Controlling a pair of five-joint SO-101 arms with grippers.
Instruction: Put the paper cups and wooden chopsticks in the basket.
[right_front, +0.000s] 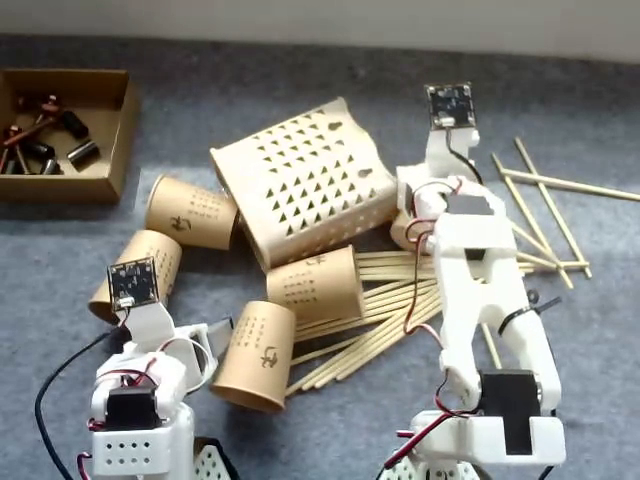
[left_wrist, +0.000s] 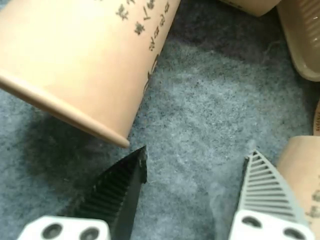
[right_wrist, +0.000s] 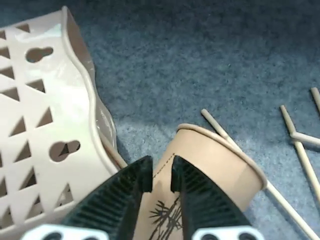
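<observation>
The tan perforated basket lies tipped on the grey mat. Paper cups lie on their sides around it. A pile of wooden chopsticks lies between the arms, and more chopsticks are scattered at the right. My left gripper is open over bare mat, between a cup and another cup. My right gripper is shut with only a slit between its jaws, directly over a lying cup beside the basket wall.
A cardboard box with small dark parts stands at the back left. Loose chopsticks lie past the cup under the right gripper. Bare mat stretches along the far edge and at the front right.
</observation>
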